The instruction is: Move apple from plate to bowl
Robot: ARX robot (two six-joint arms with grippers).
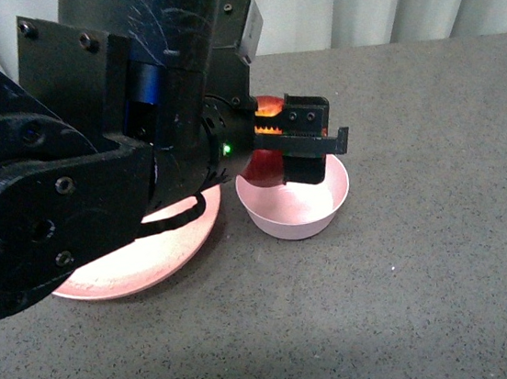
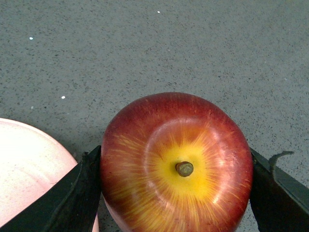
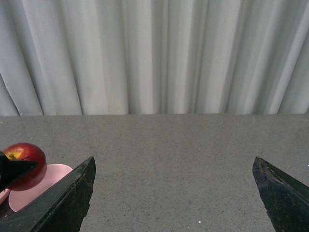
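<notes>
The dark-red apple (image 2: 176,164) with its yellow patch and brown stem sits between the fingers of my left gripper (image 2: 176,166), which is shut on it. In the front view the left gripper (image 1: 314,136) holds the apple (image 1: 263,165) in the air over the far left rim of the pale-pink bowl (image 1: 276,219). The salmon-pink plate (image 1: 133,260) lies left of the bowl, partly hidden by my left arm. The right wrist view shows the apple (image 3: 26,162) above the bowl (image 3: 50,179). My right gripper (image 3: 176,193) is open and empty over bare table.
The grey speckled table (image 1: 446,249) stretches right and front of the bowl. A white curtain (image 3: 154,53) hangs behind the table's far edge. My left arm (image 1: 58,176) fills the left half of the front view. A pale pink curved edge (image 2: 24,169) shows beside the apple.
</notes>
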